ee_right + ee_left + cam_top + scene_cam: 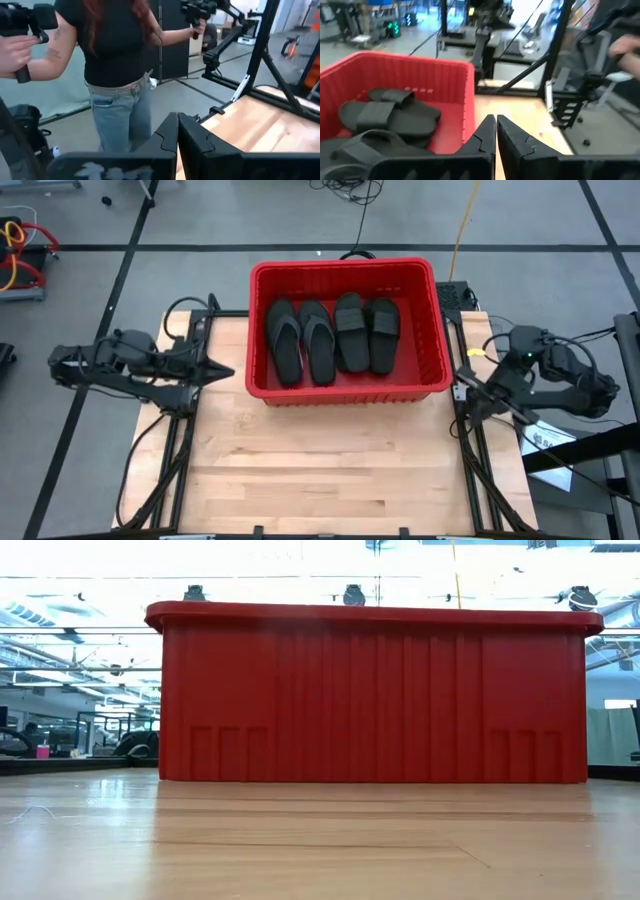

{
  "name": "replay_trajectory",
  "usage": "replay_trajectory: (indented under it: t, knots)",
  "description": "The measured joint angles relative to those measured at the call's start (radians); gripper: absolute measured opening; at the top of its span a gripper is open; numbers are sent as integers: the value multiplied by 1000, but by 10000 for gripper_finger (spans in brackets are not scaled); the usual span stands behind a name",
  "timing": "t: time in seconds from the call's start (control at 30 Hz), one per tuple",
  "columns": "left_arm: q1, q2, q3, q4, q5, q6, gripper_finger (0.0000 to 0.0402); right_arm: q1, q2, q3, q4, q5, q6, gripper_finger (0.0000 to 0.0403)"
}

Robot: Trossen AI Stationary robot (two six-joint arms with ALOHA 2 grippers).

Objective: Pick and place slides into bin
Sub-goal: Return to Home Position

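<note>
The main risk from here is contact while the arms fold to rest, not a dropped slide. The left gripper sits at the table's left edge with its tips pointing at the bin and near its left wall. A sweep toward the middle could knock that wall and shift the bin on the table. The right gripper is at the table's right edge, and its wrist view shows a person standing on the floor just beyond, with a handheld device in each hand. An outward swing of that arm would move toward the person, so a slow, inward retreat seems wise.

Both pairs of fingers are pressed together, with only a hairline seam between them. Neither pair holds or touches anything.

4 black slides lie in the bin, soles down and side by side: 2 thong-style on the left and 2 wide-strap on the right. I cannot tell whether others lie under them. The high view shows no slide on the table, so the placing looks done.
</note>
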Motion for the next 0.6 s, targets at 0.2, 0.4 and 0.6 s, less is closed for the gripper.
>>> replay_trajectory:
  t: [0.2,0.4,0.6]
  knots:
    - [0,-172,-163,110,81,-1,3,0,-114,-89,76,1,36,0]
    - [0,-305,-307,235,123,-46,9,0,-210,-196,190,-1,67,0]
    - [0,-377,-436,342,191,-58,7,0,-237,-319,435,-36,286,0]
